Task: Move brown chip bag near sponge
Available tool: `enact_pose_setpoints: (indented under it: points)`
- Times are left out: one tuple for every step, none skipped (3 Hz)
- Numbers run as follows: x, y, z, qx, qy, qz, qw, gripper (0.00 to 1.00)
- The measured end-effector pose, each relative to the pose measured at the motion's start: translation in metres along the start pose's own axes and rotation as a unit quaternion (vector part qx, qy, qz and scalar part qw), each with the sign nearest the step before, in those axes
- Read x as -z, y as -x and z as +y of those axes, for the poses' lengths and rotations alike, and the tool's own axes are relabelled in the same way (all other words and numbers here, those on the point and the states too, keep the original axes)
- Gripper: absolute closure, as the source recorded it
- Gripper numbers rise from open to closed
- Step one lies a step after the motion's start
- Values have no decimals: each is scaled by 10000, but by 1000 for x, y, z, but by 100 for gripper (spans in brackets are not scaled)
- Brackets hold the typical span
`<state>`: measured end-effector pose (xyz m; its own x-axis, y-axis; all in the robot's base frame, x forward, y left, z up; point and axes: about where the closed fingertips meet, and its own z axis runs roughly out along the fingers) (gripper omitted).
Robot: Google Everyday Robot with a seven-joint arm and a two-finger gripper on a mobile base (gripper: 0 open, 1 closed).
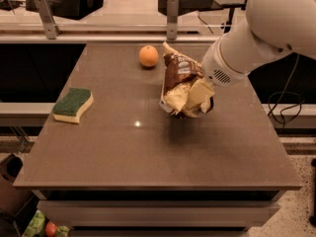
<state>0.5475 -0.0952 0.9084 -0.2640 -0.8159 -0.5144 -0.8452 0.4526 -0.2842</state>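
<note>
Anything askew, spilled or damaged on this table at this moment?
Nothing spilled. The brown chip bag hangs crumpled and tilted, clamped at its lower part by the pincer, right of centre above the table. The sponge and orange rest flat on it.

Your cream-coloured gripper (196, 100), toward the right edge of the table (148, 157), clasps the brown chip bag (177, 71): dark brown, white lettering, pale cream below. By the left edge, the sponge (73, 104) is green over yellow.

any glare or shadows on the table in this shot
Camera view: one small glare spot on the table; a soft shadow under the brown chip bag, which the gripper holds right of centre.
</note>
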Motion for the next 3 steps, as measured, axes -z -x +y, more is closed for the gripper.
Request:
enact_pose_setpoints:
  points:
    - [4, 17, 24, 183, -23, -154, 9997, 100]
    - [5, 35, 48, 420, -59, -245, 9988, 100]
    - [-2, 60, 75, 720, -178, -124, 9972, 100]
